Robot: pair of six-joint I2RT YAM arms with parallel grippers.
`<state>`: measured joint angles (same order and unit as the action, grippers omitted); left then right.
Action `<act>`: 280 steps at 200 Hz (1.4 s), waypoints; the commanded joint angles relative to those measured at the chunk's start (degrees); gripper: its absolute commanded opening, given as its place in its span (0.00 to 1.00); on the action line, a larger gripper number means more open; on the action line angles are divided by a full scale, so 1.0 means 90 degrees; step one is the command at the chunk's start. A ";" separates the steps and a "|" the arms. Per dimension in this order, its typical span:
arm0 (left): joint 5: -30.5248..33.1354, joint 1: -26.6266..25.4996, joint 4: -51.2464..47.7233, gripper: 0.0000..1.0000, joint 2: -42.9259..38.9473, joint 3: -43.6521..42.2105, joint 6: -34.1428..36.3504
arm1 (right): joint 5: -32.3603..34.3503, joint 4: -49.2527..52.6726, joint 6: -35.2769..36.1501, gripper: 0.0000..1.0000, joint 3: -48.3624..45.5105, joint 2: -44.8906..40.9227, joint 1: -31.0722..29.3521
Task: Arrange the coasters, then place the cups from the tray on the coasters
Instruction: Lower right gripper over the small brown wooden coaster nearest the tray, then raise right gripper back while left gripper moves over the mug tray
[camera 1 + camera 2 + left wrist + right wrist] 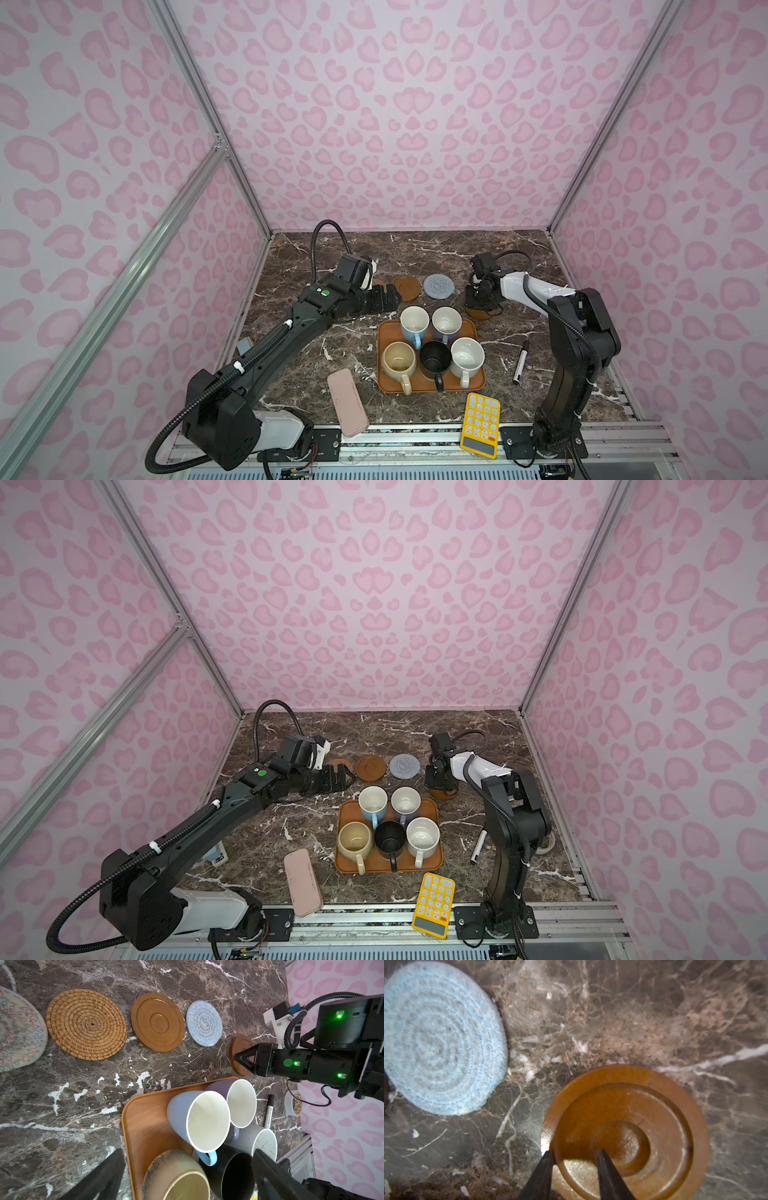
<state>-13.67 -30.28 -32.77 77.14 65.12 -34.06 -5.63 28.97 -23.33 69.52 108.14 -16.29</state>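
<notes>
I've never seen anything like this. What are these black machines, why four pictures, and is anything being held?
They are two robot arms at the edge of a marble table, each ending in a two-fingered gripper. Two pictures look down from a paired overhead camera; the other two come from cameras on the arms' wrists. On the table lie four coasters in a row, a tray carrying five mugs, a calculator and a pink case. The left gripper is open and empty. The right gripper straddles the rim of a fifth coaster, brown; whether it is clamped I cannot tell.
</notes>
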 commanded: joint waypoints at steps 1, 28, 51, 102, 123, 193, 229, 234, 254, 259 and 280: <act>0.0015 -0.0004 0.0097 0.97 -0.0058 -0.0046 -0.0059 | 0.0286 0.0180 0.0020 0.37 -0.0043 0.0225 0.0064; 0.0033 -0.0010 0.0122 0.97 -0.0099 -0.0116 -0.0101 | 0.0250 0.0162 0.0070 0.35 0.0099 0.0392 0.0222; 0.0062 -0.0020 0.0118 0.97 -0.0115 -0.0156 -0.0112 | 0.0261 0.0203 0.0199 0.34 0.0323 0.0554 0.0305; 0.0112 -0.0024 0.0117 0.97 -0.0122 -0.0156 -0.0126 | 0.0247 0.0384 0.0330 0.33 0.0924 0.0908 0.0446; 0.0137 -0.0034 0.0114 0.97 -0.0139 -0.0165 -0.0150 | 0.0187 0.0431 0.0382 0.33 0.1168 0.1052 0.0481; 0.0314 -0.0125 0.0011 0.97 -0.0240 -0.0204 -0.0276 | 0.0253 0.0453 0.0521 0.33 0.1551 0.1261 0.0498; 0.0405 -0.0180 0.0038 0.97 -0.0328 -0.0244 -0.0353 | 0.0272 0.0653 0.0578 0.33 0.1941 0.1263 0.0573; 0.0427 -0.0185 0.0037 0.97 -0.0335 -0.0256 -0.0365 | 0.0266 0.0643 0.0586 0.33 0.1951 0.1226 0.0572; 0.0473 -0.0199 0.0019 0.97 -0.0352 -0.0245 -0.0394 | 0.0279 0.0691 0.0610 0.33 0.2020 0.1066 0.0570; 0.0480 -0.0200 0.0015 0.97 -0.0356 -0.0236 -0.0403 | 0.0279 0.0711 0.0610 0.33 0.2046 0.1014 0.0570; 0.0542 -0.0219 -0.0056 0.97 -0.0396 -0.0167 -0.0434 | 0.0249 0.0754 0.0635 0.36 0.2096 0.0780 0.0568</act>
<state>-10.07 -32.12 -32.91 74.32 63.09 -37.06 -4.05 34.37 -18.37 87.85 116.84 -11.16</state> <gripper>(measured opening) 0.971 0.345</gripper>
